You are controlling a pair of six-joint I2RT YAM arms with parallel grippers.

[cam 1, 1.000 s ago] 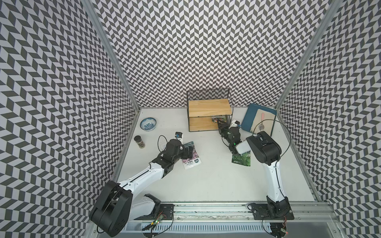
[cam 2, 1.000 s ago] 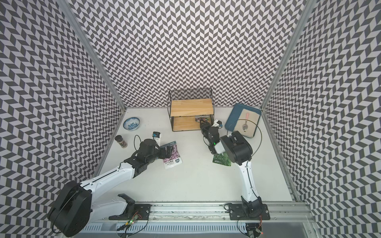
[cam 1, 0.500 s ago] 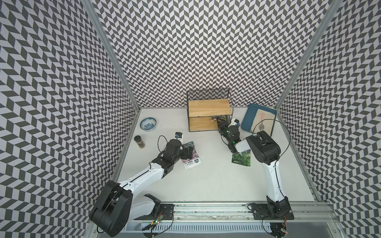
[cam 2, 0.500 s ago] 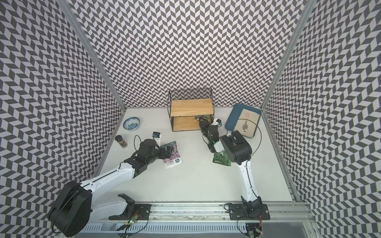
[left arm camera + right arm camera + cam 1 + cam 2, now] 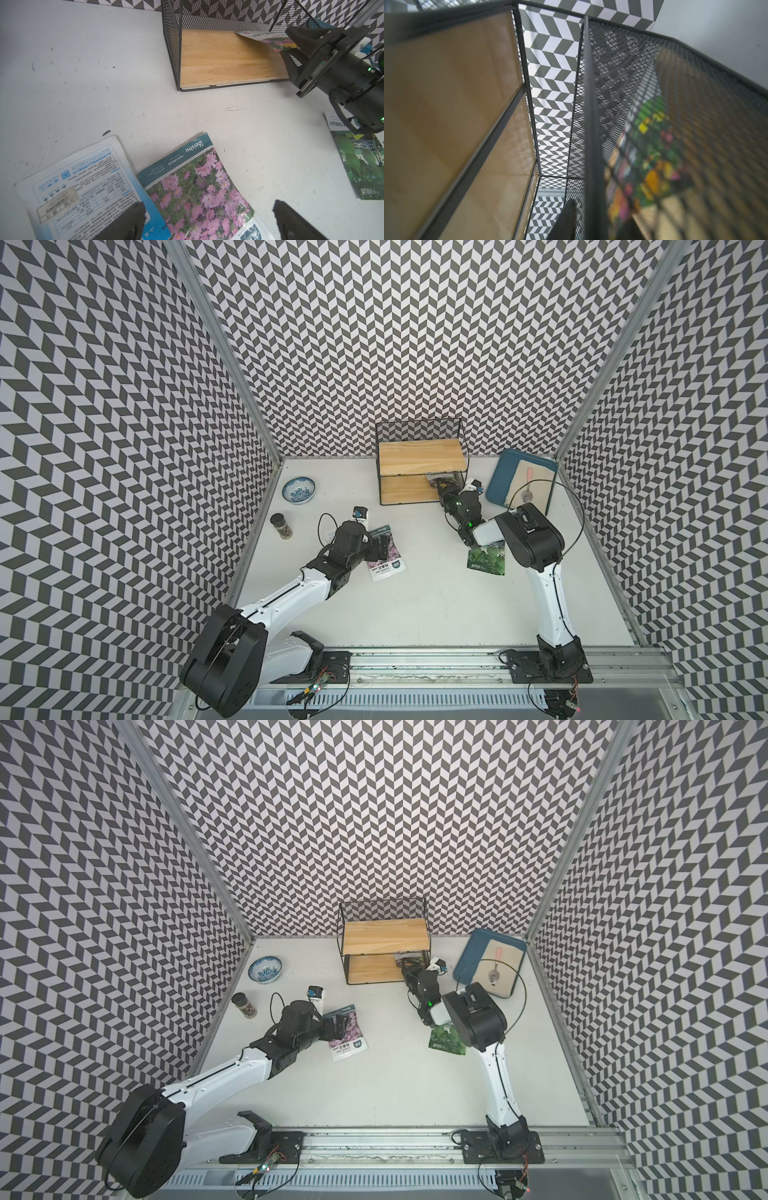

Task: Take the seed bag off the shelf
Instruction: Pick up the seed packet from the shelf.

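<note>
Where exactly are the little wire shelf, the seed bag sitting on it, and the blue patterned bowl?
shelf (image 5: pixel 419 456): in a top view, on its upper wooden board.
seed bag (image 5: pixel 270 39): left wrist view, on its flowered front.
bowl (image 5: pixel 298 490): in a top view, on its patterned inside.

- Shelf (image 5: pixel 419 457): a small two-tier rack of thin black wire with mesh back and sides and two light wooden boards. It stands upright at the back of the tabletop (image 5: pixel 415 593) and shows in both top views (image 5: pixel 384 936).
- Seed bag (image 5: pixel 268 40): a flat packet printed with bright flowers. It lies on the lower board at its right end, tilted, with one end raised off the wood.
</note>
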